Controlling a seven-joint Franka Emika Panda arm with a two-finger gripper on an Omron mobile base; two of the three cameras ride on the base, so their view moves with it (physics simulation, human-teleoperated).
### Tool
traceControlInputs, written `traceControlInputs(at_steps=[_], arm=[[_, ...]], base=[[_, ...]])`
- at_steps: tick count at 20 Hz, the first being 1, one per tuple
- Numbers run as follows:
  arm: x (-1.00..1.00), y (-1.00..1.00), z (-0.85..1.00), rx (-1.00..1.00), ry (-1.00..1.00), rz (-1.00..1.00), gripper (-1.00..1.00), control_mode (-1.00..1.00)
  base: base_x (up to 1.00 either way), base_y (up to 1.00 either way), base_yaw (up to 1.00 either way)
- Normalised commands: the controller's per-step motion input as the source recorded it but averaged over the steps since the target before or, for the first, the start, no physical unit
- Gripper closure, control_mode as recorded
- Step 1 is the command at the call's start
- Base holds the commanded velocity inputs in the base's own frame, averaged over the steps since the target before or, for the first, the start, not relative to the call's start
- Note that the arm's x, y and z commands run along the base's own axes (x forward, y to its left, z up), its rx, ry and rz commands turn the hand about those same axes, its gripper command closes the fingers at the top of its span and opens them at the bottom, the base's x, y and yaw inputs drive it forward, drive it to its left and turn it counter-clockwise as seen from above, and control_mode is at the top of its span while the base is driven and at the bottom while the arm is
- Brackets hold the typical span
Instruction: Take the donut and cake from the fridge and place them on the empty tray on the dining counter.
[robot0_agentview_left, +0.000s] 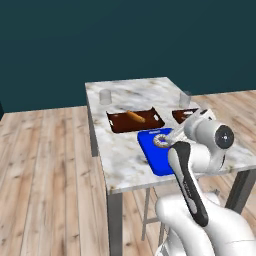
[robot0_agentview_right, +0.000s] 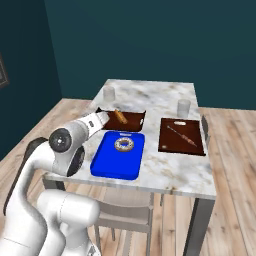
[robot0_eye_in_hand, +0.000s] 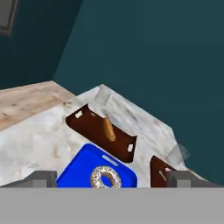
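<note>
Left base view shows the white arm rising from the lower right, its elbow bent so the forearm reaches forward over the near edge of the counter (robot0_agentview_left: 120, 165). The wrist sits just above the blue tray (robot0_agentview_left: 152, 152), with the end effector (robot0_agentview_left: 172, 134) angled down toward it. From the right base view the same forearm comes in from the left, and the end effector (robot0_agentview_right: 102, 120) hovers beside the tray's (robot0_agentview_right: 107, 165) far left corner, next to a dark brown tray (robot0_agentview_right: 132, 119) holding an orange-brown pastry (robot0_agentview_right: 119, 116).

The donut (robot0_agentview_right: 124, 144) lies flat in the far half of the blue tray, free of the fingers. In the hand view the donut (robot0_eye_in_hand: 105, 178) sits between the two grey fingertips (robot0_eye_in_hand: 41, 178), which stand wide apart at the bottom corners with nothing between them: the end effector is released and empty.

A second dark brown tray (robot0_agentview_right: 181, 136) lies to the right of the blue one, carrying a thin utensil. Two clear glasses (robot0_agentview_right: 184, 107) stand farther back on the counter.
</note>
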Motion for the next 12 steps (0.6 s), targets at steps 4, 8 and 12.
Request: traceControlInputs(at_steps=[4,8,12], arm=[[-0.83,0.04,1.00,0.05,-0.21,-0.40,-1.00,-1.00],[-0.80,0.04,0.94,0.16,-0.14,-0.52,-1.00,-1.00],[-0.91,0.00,0.61,0.29,-0.01,-0.40,-1.00,-1.00]], base=[[0.00,0.00,0.00],[0.00,0.00,0.00],[0.00,0.00,0.00]])
